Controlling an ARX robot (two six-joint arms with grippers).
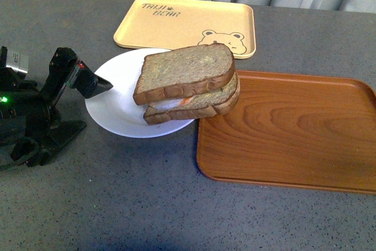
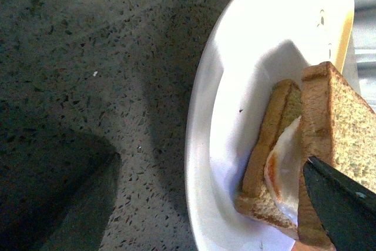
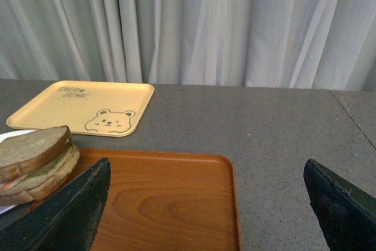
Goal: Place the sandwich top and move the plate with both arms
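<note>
The sandwich top (image 1: 185, 69) already sits on the egg slice (image 2: 261, 145), so I judge the stacking done and the plate (image 1: 111, 116) move still to do. My left gripper (image 1: 88, 105) is spread apart right at the plate's near rim, which I read as lining up to pinch that edge; the bread lies just beyond its upper finger. My right gripper (image 3: 207, 166) hangs wide apart and empty short of the wooden tray (image 3: 176, 204), with the sandwich off past one finger and the plate not yet reached
</note>
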